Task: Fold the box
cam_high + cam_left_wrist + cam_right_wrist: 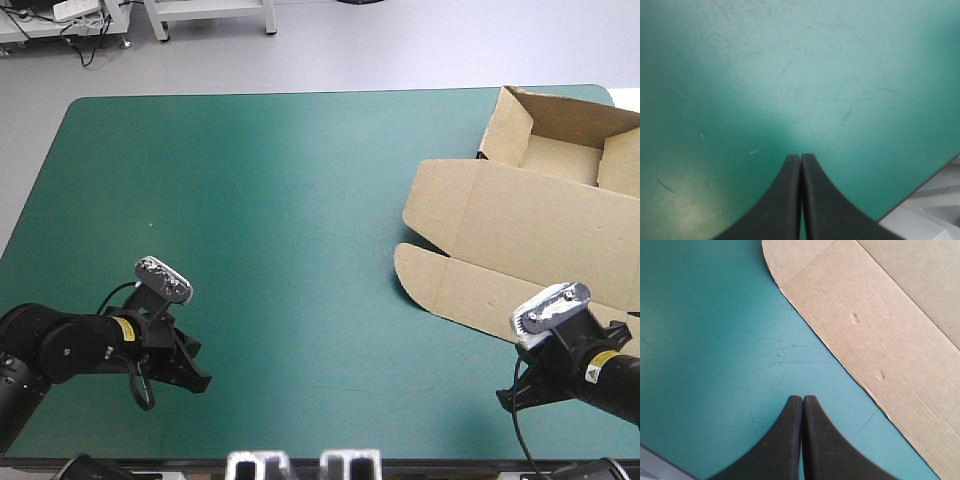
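The brown box (520,225), lid flat, lies at the surface's (250,200) 2 o'clock corner, just ahead at 1 o'clock of the empty, pinched-together right end effector (802,399); the left end effector (800,157), likewise pinched, sits well apart.

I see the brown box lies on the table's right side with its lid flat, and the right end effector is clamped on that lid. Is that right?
Not quite. The right end effector is not clamped on the lid: the right wrist view shows it shut on nothing, over the bare teal-green cover, the lid apart from it. The rest holds.
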Tool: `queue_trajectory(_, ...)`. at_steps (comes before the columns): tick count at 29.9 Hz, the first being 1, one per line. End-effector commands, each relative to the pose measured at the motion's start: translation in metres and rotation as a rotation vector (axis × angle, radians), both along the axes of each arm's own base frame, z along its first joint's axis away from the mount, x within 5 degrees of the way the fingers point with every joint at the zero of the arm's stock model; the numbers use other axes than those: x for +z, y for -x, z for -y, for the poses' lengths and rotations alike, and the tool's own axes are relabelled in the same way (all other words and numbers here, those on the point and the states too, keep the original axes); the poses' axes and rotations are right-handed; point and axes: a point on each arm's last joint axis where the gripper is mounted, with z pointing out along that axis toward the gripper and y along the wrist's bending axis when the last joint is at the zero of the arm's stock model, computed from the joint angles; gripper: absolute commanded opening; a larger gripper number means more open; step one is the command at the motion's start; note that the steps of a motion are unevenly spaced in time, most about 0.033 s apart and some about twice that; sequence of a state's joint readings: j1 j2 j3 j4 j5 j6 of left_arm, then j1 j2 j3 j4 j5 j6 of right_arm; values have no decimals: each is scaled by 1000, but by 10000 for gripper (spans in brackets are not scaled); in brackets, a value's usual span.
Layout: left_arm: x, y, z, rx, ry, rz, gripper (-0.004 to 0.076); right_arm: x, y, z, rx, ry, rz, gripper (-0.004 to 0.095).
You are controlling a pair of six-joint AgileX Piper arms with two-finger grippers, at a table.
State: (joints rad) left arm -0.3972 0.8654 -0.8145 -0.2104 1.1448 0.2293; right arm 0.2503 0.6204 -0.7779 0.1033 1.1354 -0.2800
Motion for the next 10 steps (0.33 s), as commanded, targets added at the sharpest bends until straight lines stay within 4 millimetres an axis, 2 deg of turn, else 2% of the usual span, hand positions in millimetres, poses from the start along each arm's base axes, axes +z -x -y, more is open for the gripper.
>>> queue_trajectory(1, 10, -3, 6, 21, 97, 54, -10, 10, -2, 1, -13, -15, 70, -24)
queue_trajectory(10, 11, 0, 11, 16, 158, 12, -10, 10, -1, 1, -13, -14, 66, -24)
